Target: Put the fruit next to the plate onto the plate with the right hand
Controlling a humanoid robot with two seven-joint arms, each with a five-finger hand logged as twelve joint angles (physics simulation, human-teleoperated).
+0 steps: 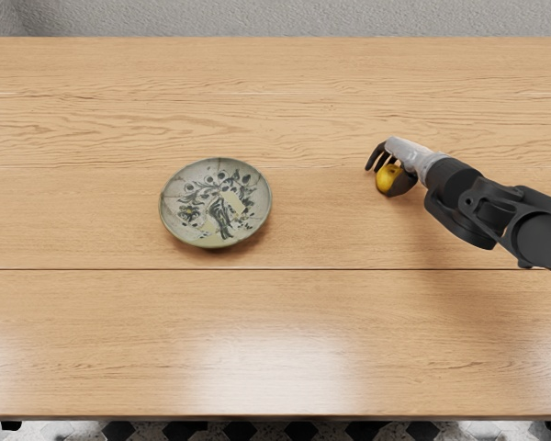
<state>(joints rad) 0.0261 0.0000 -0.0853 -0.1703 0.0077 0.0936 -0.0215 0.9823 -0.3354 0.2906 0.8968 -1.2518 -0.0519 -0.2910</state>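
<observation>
The fruit (386, 178) is small and yellow. It sits on the right part of the worktop (275, 322), well apart from the plate (169, 188) and to its right, a little farther from the camera than the plate's middle. Only a patch of its yellow skin shows, because the right hand (394, 166) is wrapped over it from above and from the right. The dark fingers (376, 158) curl down past its left side, and another dark part of the hand cups it from below and right, so the hand is closed around the fruit rather than spread. Whether the fruit rests on the wood or is just clear of it cannot be told.

The hand's pale wrist section leads back to the black arm (496, 216), which comes in from the right edge and slants up and left across the worktop.

The plate is round and shallow, greenish grey with a dark painted pattern. It lies flat a little left of the worktop's centre with nothing on it.

The worktop is light wood with the grain running left to right, and a sheen shows near its front edge.
</observation>
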